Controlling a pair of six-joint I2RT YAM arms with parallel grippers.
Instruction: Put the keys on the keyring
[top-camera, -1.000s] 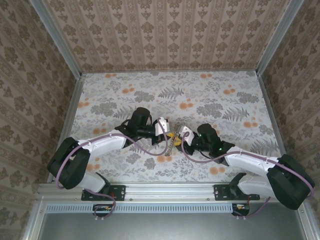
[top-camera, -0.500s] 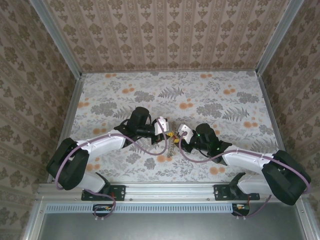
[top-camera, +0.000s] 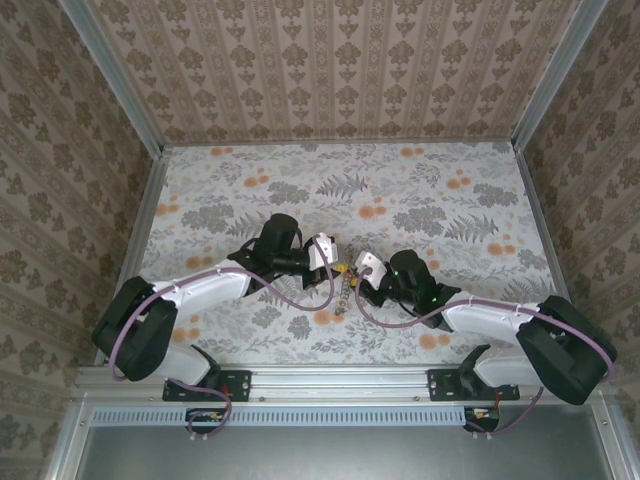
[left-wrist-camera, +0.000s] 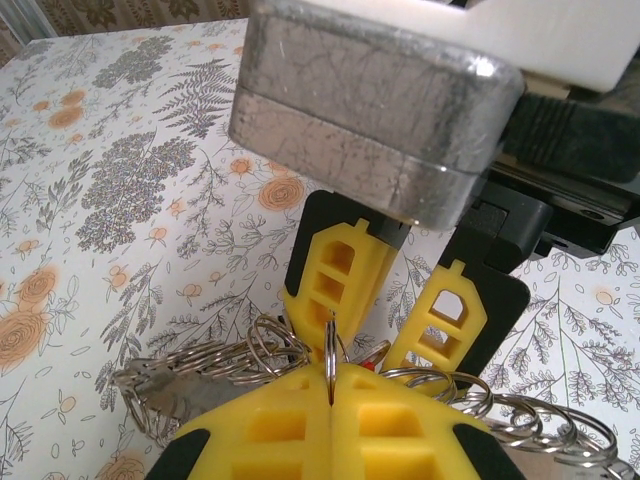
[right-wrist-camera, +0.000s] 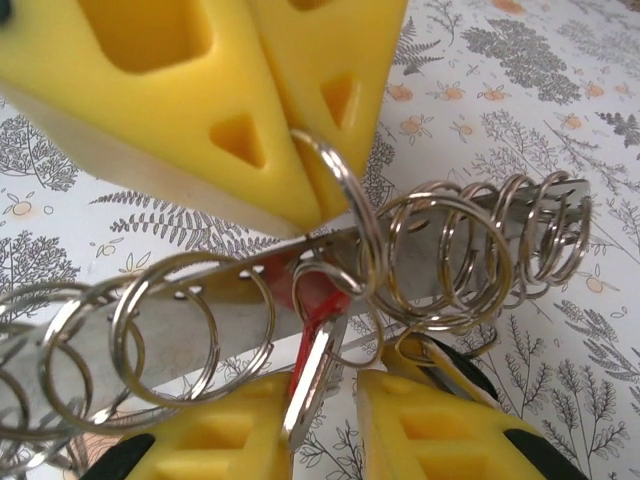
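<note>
The keyring (left-wrist-camera: 331, 345) is a silver split ring standing edge-on, with my left gripper (left-wrist-camera: 331, 372) shut on it. In the right wrist view the same keyring (right-wrist-camera: 345, 190) sticks out from the left gripper (right-wrist-camera: 300, 140) at the top. A key with a red head (right-wrist-camera: 318, 300) sits just below it, touching a small ring. Its shiny blade leans on one finger (right-wrist-camera: 220, 440) of my right gripper (right-wrist-camera: 325, 385). A clear gap separates the blade from the other finger (right-wrist-camera: 440, 430). From above, the left gripper (top-camera: 335, 262) and right gripper (top-camera: 358, 272) meet tip to tip.
A flat metal strip (right-wrist-camera: 200, 320) threaded with several spare split rings hangs between the grippers, above the flowered tabletop (top-camera: 420, 200). From above the strip (top-camera: 342, 292) trails toward the near edge. Patterned walls enclose the table on three sides.
The right arm has edged a little left, toward the left gripper. The left arm has stayed put, still shut on the ring.
</note>
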